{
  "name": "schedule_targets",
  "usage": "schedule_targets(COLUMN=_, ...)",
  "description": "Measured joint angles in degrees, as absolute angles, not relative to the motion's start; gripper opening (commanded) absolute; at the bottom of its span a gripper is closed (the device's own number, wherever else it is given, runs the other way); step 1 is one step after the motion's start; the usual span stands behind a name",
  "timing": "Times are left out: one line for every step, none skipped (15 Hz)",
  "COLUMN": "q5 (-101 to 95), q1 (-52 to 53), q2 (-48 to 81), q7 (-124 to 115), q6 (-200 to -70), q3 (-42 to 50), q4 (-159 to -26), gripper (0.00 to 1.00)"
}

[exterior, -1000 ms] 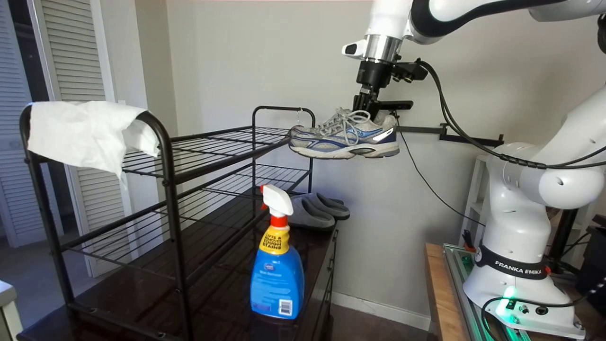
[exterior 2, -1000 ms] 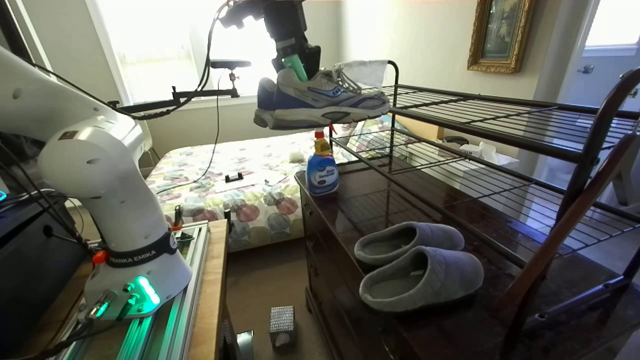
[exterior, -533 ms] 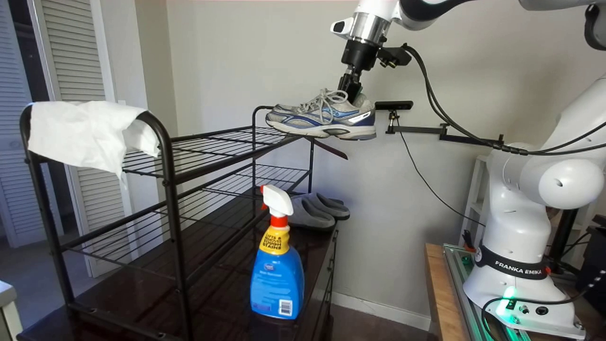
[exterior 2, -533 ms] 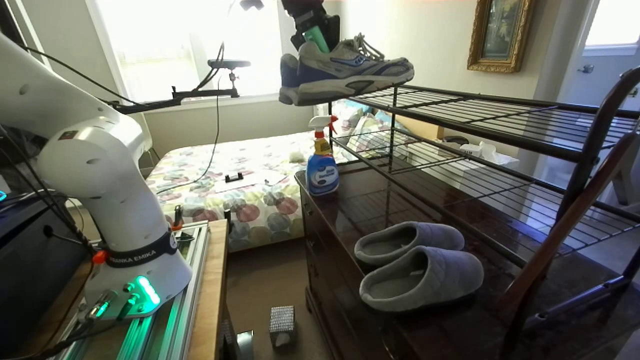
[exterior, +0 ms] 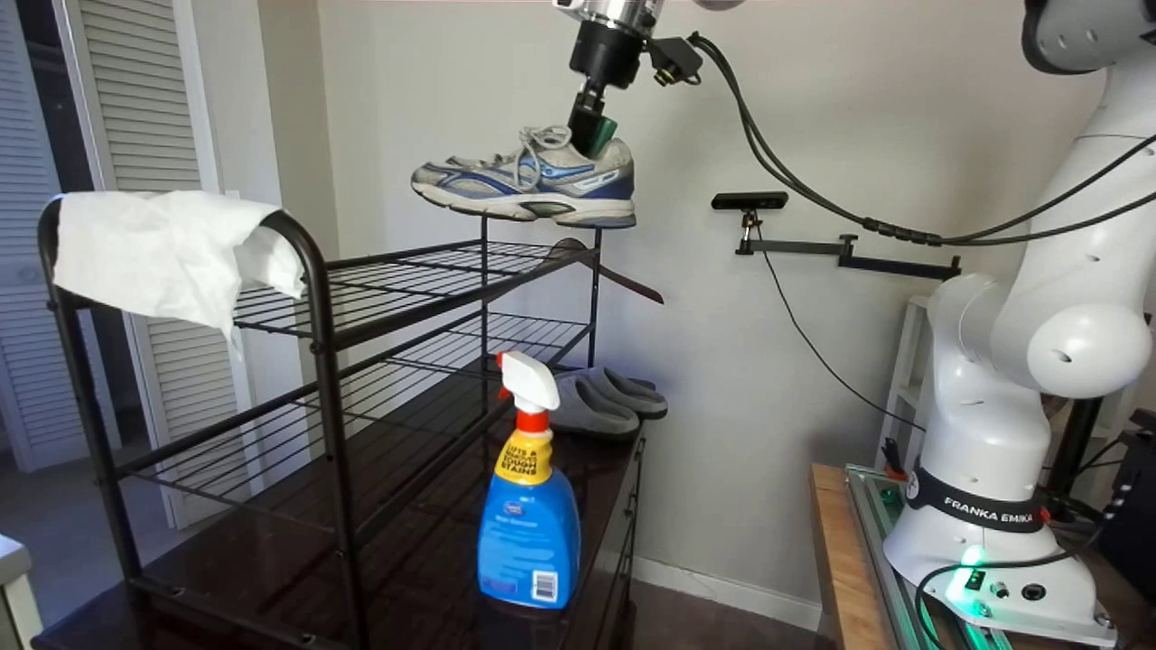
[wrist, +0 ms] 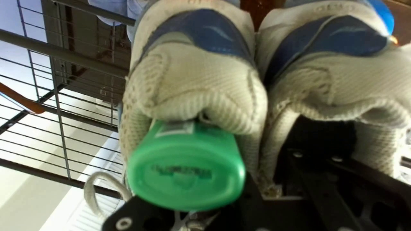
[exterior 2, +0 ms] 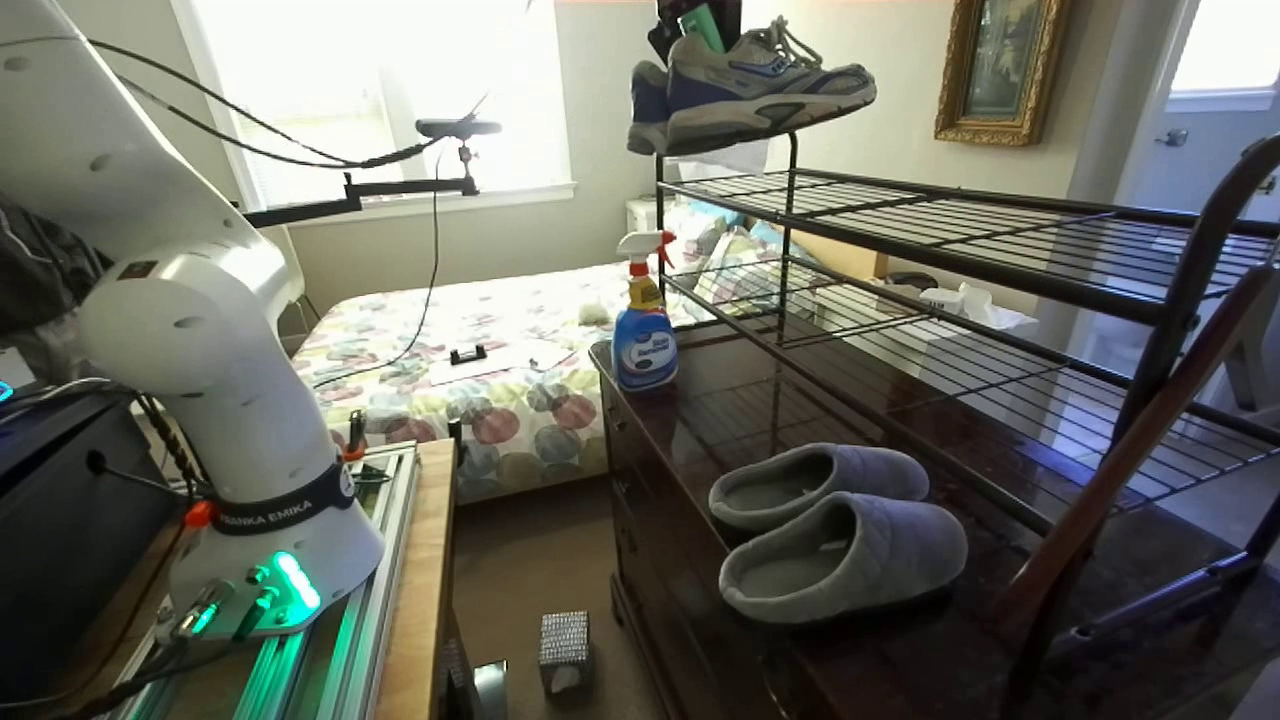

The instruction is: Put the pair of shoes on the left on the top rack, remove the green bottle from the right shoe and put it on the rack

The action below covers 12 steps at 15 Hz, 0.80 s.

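With the claw (exterior: 585, 132) pinching the shoes (exterior: 524, 183) by their adjoining sides, centre them over the rack (exterior: 452, 302), then lower gently, level, lest the bottle (wrist: 186, 175) slip.

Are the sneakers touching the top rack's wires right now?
Apart: in an exterior view, wall shows between the sneakers and the wires of the top rack below.

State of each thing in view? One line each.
Grey-and-white mesh sneakers: both held in mid-air.
Black two-finger gripper: closed on the sneakers.
Green plastic bottle: partly inside one sneaker.
Dark wooden dresser: visible drawers look shut.
Black metal wire rack: standing on the dresser.
Blue plastic spray bottle: upright on the dresser.
Grey slippers: side by side on the dresser.
White cloth: draped over one end of the rack.
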<state>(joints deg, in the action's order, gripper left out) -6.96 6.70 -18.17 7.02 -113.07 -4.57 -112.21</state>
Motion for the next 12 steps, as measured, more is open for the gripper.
schedule_targets(q5=-6.98, q1=6.61, q2=-15.92, q7=5.33, q6=-112.45, q3=-4.96, q4=-109.52, gripper=0.06)
schedule_targets(q5=-6.97, q1=6.50, q2=-13.78, q7=3.51, q6=-111.48, q3=-5.21, q4=-106.88, gripper=0.06)
schedule_targets(q5=-6.91, q1=6.41, q2=-11.72, q7=1.77, q6=-110.16, q3=-5.26, q4=-104.24, gripper=0.06)
schedule_targets(q5=-6.91, q1=6.25, q2=-9.77, q7=0.15, q6=-108.78, q3=-5.26, q4=-101.62, gripper=0.06)
schedule_targets(q5=-6.93, q1=5.96, q2=-7.85, q7=-1.35, q6=-107.51, q3=-5.24, q4=-98.94, gripper=0.06)
schedule_targets(q5=-7.06, q1=5.64, q2=-6.04, q7=-2.81, q6=-106.54, q3=-5.23, q4=-96.36, gripper=0.06)
schedule_targets(q5=-7.27, q1=5.33, q2=-4.30, q7=-4.03, q6=-105.83, q3=-5.22, q4=-93.80, gripper=0.22)
schedule_targets(q5=-7.34, q1=5.12, q2=-2.74, q7=-4.53, q6=-105.16, q3=-5.15, q4=-91.34, gripper=0.22)
schedule_targets(q5=-7.35, q1=4.96, q2=-1.33, q7=-4.67, q6=-104.58, q3=-5.09, q4=-89.18, gripper=0.22)
schedule_targets(q5=-7.35, q1=4.86, q2=-0.34, q7=-4.73, q6=-104.21, q3=-5.08, q4=-87.68, gripper=0.22)
schedule_targets(q5=-7.35, q1=4.84, q2=0.31, q7=-4.80, q6=-103.91, q3=-5.08, q4=-86.75, gripper=0.06)
schedule_targets(q5=-7.35, q1=4.84, q2=0.67, q7=-4.84, q6=-103.63, q3=-5.09, q4=-86.25, gripper=0.06)
